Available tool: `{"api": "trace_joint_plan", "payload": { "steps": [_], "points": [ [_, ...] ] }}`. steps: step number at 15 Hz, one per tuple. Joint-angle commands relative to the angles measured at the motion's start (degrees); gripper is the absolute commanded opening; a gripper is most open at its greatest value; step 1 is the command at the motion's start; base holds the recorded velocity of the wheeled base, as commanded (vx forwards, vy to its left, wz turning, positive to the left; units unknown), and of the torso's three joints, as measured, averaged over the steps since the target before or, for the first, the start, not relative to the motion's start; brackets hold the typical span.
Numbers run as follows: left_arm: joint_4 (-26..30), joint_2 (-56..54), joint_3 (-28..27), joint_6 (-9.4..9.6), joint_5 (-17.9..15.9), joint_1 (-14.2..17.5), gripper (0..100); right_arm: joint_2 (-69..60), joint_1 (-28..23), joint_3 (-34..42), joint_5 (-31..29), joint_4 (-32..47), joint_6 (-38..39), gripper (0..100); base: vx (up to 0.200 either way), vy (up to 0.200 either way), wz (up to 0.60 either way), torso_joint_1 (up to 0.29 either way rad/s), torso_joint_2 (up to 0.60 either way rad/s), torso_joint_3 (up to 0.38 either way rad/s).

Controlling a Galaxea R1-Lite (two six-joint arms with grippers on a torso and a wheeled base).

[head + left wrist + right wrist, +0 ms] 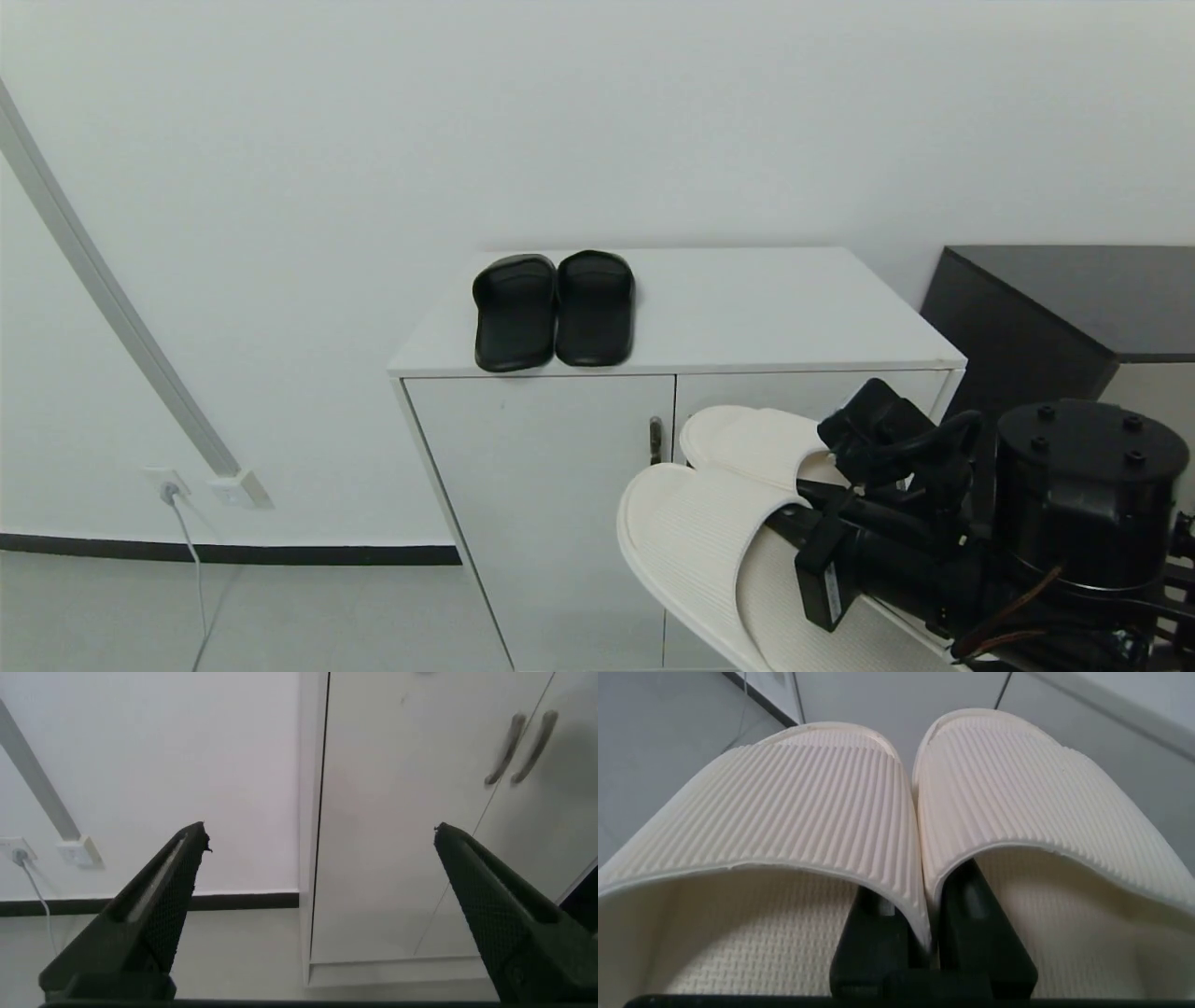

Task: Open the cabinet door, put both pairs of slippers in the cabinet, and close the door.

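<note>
Cabinet [747, 308]: white, with both doors [541, 485] shut.
Black slippers [555, 310]: lay side by side, touching, on the cabinet top at its left front edge.
White slippers [709, 523]: ribbed pair, pinched together in my right gripper [920, 943], in front of the doors.

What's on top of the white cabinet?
A pair of black slippers lies side by side on the cabinet top, near its front left edge. The white slippers are off it, held in the right gripper. Both doors are shut, hiding the inside.
</note>
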Motion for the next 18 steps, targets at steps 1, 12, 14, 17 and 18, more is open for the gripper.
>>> {"api": "trace_joint_plan", "payload": {
  "steps": [1,12,14,17,18],
  "points": [
    [0.0,0.1,0.0,-0.02,0.0,0.0,100,0.0,0.0,0.1,0.0,-0.1,0.0,0,0.0,0.0,0.0,-0.193,0.53,0.32],
    [0.0,0.1,0.0,-0.11,0.1,0.0,100,0.1,0.1,0.5,0.0,-0.1,-0.1,0,0.0,0.0,0.0,-0.157,0.49,0.328],
    [0.0,0.1,0.0,-0.11,0.1,0.0,100,0.1,0.1,0.7,0.0,-0.1,-0.2,0,0.0,0.0,0.0,-0.105,0.46,0.352],
    [0.0,0.0,0.0,-0.11,0.1,0.0,100,0.1,0.1,0.8,0.0,-0.1,-0.3,0,0.0,0.0,0.0,-0.062,0.45,0.372],
    [0.0,0.1,0.0,-0.11,0.1,0.0,100,0.2,0.1,0.8,0.0,-0.1,-0.3,0,0.0,0.0,0.0,-0.027,0.45,0.398]
  ]
}}
